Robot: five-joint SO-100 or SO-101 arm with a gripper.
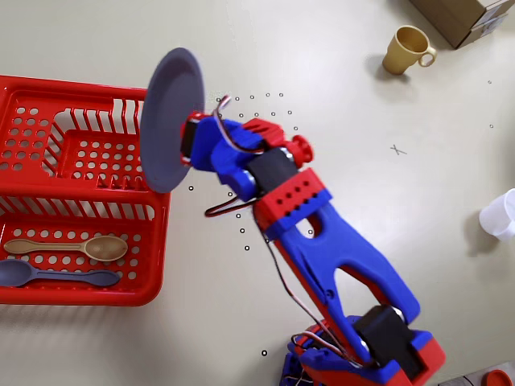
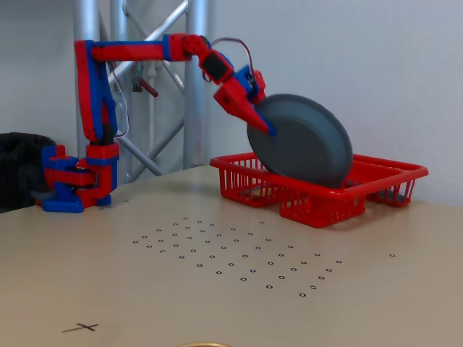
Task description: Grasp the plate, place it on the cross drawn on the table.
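Currently, status per item:

Arm: the red and blue arm is reaching from its base at the bottom of the overhead view toward the upper left; in the fixed view its upper link is running level, and the wrist is angling down to the right.

Gripper: the gripper is pinching the rim of the plate, with one finger lying across the plate's face in the fixed view.

Plate: the blue-grey plate is hanging tilted on edge in the air, clear of the table. In the overhead view it is sitting over the right edge of the red basket; in the fixed view its lower edge is overlapping the basket, and contact cannot be told.

Cross: the small grey cross is lying bare on the table, well apart from the plate, to the right in the overhead view; in the fixed view it is showing at the lower left.

Basket contents: a beige spoon and a blue-grey spoon are lying side by side in the front compartment.

Surroundings: a yellow mug is standing upright at the top right, beyond the cross; a white cup is sitting at the right edge; a cardboard box is occupying the top right corner.
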